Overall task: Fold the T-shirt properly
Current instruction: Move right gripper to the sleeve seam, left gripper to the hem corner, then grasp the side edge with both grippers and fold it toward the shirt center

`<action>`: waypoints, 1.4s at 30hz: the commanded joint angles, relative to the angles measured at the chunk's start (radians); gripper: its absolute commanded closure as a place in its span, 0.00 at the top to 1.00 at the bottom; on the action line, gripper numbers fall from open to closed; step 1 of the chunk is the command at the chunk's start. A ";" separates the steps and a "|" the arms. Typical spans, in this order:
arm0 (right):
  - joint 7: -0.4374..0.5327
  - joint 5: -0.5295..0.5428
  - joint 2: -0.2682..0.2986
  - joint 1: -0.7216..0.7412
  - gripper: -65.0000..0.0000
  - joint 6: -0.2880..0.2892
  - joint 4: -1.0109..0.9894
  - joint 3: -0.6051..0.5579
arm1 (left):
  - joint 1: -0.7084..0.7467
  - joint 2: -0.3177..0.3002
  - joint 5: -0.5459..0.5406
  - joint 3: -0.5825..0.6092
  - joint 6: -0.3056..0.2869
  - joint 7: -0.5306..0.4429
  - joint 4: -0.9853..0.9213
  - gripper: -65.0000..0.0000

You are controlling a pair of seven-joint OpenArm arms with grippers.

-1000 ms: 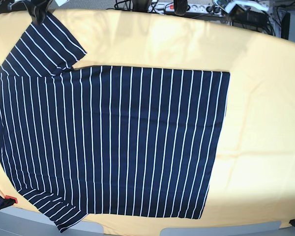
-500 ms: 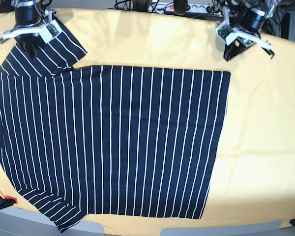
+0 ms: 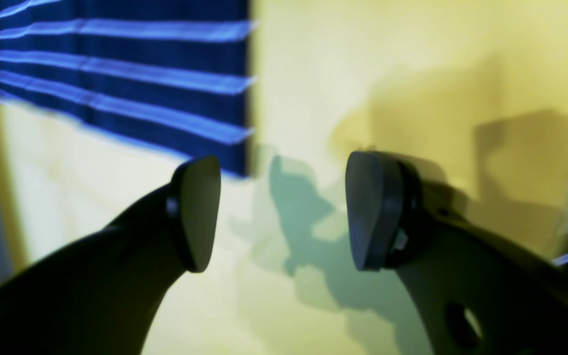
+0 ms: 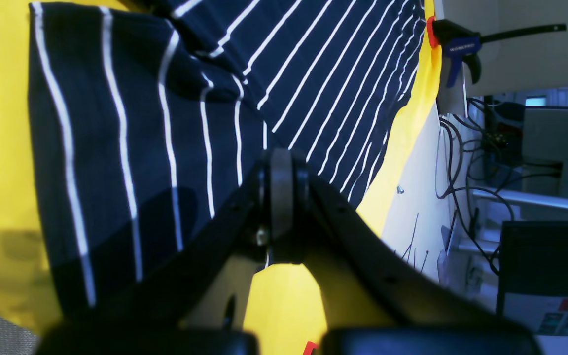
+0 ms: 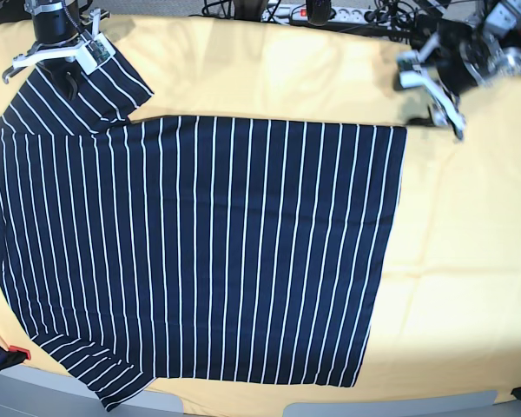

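**Both arms in place, folding not begun**

Since the earlier frames both arms have come into view, and the left gripper [image 5: 436, 97] has dropped to the shirt's [image 5: 200, 252] upper-right corner, fingers [image 3: 197, 212] spread over bare yellow cloth [image 5: 469, 243]. The right gripper [image 5: 62, 76], jaws pressed together, hangs over the upper-left sleeve, apparently gripping nothing. The shirt lies flat and unfolded across the frame; every fold remains.

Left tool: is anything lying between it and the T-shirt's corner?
No. In the left wrist view, only bare yellow cloth separates the open left tool from the T-shirt.
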 commanded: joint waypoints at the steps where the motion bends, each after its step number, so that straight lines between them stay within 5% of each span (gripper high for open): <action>1: 0.012 -0.013 0.011 -0.009 0.00 -0.014 0.016 0.006 | -0.021 -0.030 -0.032 -0.009 0.011 -0.016 0.000 0.62; 9: 0.016 -0.013 0.010 -0.008 0.00 -0.015 0.016 0.006 | -0.148 -0.070 -0.129 0.017 -0.090 -0.088 -0.055 0.62; 15: 0.017 -0.011 0.005 -0.008 0.00 -0.014 0.016 0.005 | -0.293 -0.081 -0.101 0.223 -0.085 -0.087 -0.133 0.62; 19: 0.023 0.046 0.005 -0.008 0.00 -0.014 0.016 0.005 | -0.451 -0.078 -0.037 0.418 -0.014 -0.087 -0.197 0.62; 23: 0.023 0.063 0.005 -0.008 0.00 0.063 0.016 0.005 | -0.561 -0.070 -0.032 0.547 -0.003 -0.056 -0.203 0.61; 25: 0.023 0.079 0.005 -0.009 0.04 0.114 0.016 0.005 | -0.595 -0.070 -0.032 0.580 -0.002 -0.051 -0.203 0.47; 28: 0.024 0.164 0.006 -0.008 0.25 0.184 0.016 0.005 | -0.620 -0.070 -0.042 0.591 -0.002 -0.038 -0.201 0.00; 34: 0.084 0.250 0.005 0.024 0.55 0.275 -0.059 0.005 | -0.621 -0.070 -0.121 0.591 0.128 0.048 -0.181 0.00; 42: 0.080 0.302 0.005 0.081 0.56 0.322 -0.229 0.004 | -0.621 -0.070 -0.122 0.591 0.132 0.048 -0.181 0.00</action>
